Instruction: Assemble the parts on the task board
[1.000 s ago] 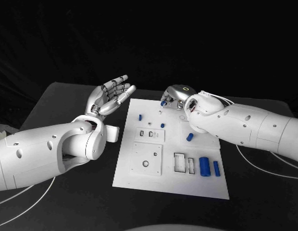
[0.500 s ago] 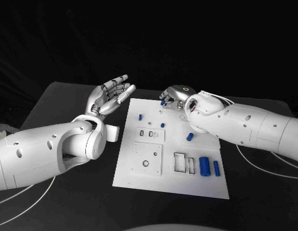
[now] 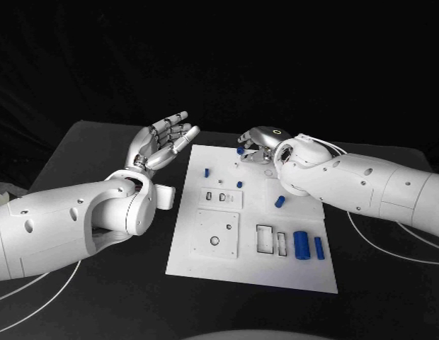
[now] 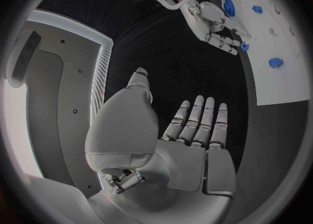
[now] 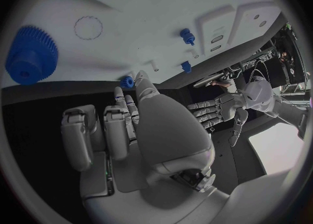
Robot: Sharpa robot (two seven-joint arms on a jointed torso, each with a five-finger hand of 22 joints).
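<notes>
Our right hand (image 3: 258,144) was letting go of a small blue part (image 3: 240,151) at its fingertips, right over the far edge of the task board (image 3: 219,263). Our left hand (image 3: 164,144) hovered just beside the board's far left corner, fingers straight and apart, holding nothing. Other blue parts (image 3: 301,244) lay on the board, including a gear (image 5: 30,54).

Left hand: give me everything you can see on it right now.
The left hand is silver, metallic-looking, on a white arm. It hangs above the black table, just off the far left edge of the white task board, palm sideways and fingers stretched out, slightly apart. It holds nothing and touches nothing. The left wrist view shows the same: straight fingers, thumb spread aside, empty palm.
</notes>
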